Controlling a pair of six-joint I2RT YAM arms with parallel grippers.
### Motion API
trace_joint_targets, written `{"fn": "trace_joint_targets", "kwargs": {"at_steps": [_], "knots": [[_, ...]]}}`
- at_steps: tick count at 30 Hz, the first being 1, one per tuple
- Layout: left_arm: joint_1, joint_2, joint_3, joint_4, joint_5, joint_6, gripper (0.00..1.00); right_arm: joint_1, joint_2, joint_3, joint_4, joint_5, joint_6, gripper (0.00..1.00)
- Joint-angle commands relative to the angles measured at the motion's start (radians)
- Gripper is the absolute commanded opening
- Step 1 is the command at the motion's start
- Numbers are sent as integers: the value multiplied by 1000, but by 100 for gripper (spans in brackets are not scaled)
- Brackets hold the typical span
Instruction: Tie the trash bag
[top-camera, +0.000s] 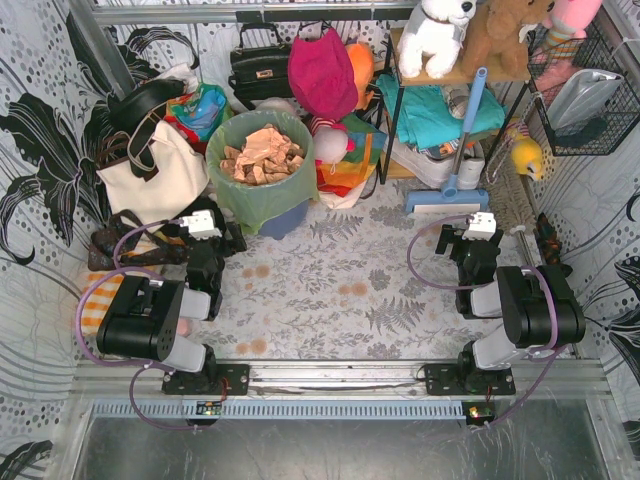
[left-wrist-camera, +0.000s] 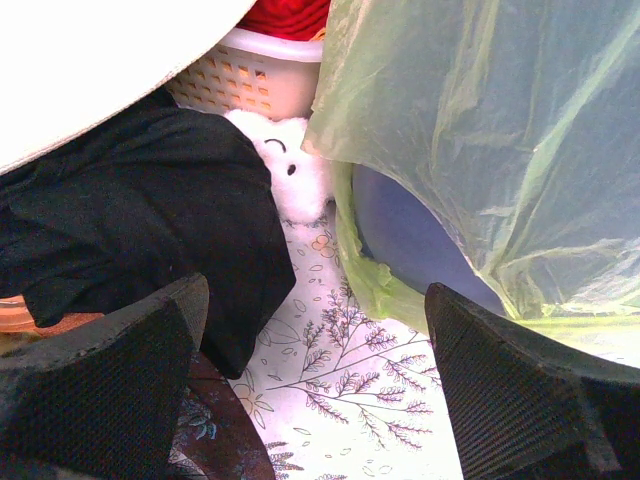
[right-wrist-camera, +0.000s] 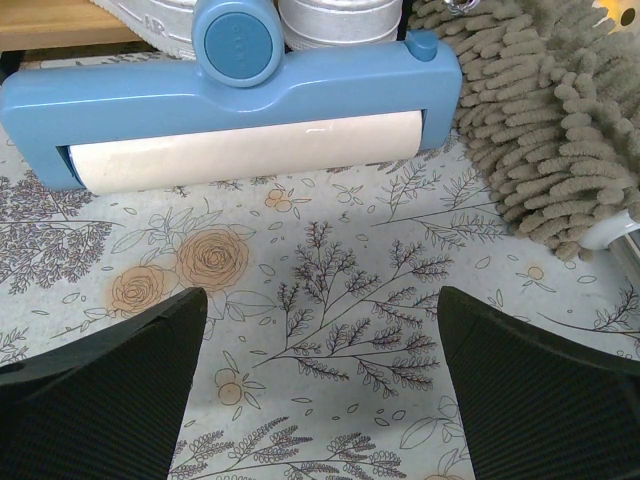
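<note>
The trash bag (top-camera: 250, 205) is thin light-green plastic lining a round blue-grey bin (top-camera: 285, 218) at the back left of the floral mat, its mouth open over crumpled brown paper (top-camera: 262, 155). My left gripper (top-camera: 222, 240) sits low just to the bag's left, open and holding nothing. In the left wrist view the bag (left-wrist-camera: 480, 130) hangs over the bin (left-wrist-camera: 410, 235) ahead and to the right of the left gripper (left-wrist-camera: 315, 390). My right gripper (top-camera: 465, 240) is far to the right, open over bare mat (right-wrist-camera: 320, 390), well apart from the bag.
A cream tote bag (top-camera: 150, 180) and dark clothing (left-wrist-camera: 150, 220) crowd the left gripper's left side. A white basket (left-wrist-camera: 250, 80) and a white plush (left-wrist-camera: 290, 175) sit behind. A blue roller head (right-wrist-camera: 230, 100) and a grey shaggy mop (right-wrist-camera: 540, 130) lie ahead of the right gripper.
</note>
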Motion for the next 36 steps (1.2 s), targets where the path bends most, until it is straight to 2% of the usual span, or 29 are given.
{"fn": "trace_joint_targets", "kwargs": {"at_steps": [1,36], "knots": [[9,1,12,44,7,-1,98,-7,3,-1,43,-14,-6,97],[13,-6,18,28,-12,-1,98,-8,3,1,43,-7,-8,97]]}}
